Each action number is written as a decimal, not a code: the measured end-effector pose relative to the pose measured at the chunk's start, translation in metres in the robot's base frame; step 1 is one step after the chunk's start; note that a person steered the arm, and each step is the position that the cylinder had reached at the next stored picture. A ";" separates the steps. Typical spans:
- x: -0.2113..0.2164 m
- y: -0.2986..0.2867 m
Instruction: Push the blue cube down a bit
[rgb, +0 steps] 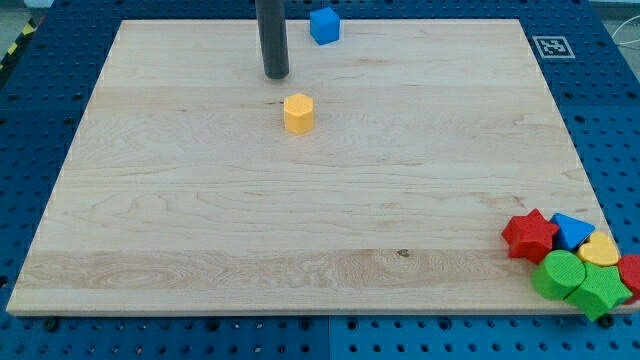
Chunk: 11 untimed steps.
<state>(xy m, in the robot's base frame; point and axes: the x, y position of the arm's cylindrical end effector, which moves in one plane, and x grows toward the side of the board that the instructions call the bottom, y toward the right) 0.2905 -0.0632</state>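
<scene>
The blue cube (324, 25) sits at the view's top edge of the wooden board (200, 230), a little right of centre. My tip (276, 75) is the lower end of a dark rod that comes down from the view's top. It stands to the left of and below the blue cube, apart from it. A yellow hexagonal block (298, 113) lies just below and to the right of my tip, not touching it.
A cluster of blocks lies at the board's bottom right corner: a red star (529, 235), a blue block (571, 230), a yellow heart (600, 250), a green cylinder (557, 274), a green star (600, 290) and a red block (631, 270). A marker tag (551, 46) is at the top right.
</scene>
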 end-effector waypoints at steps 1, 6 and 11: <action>-0.037 0.000; -0.098 0.014; -0.095 0.092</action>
<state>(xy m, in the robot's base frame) 0.1958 0.0293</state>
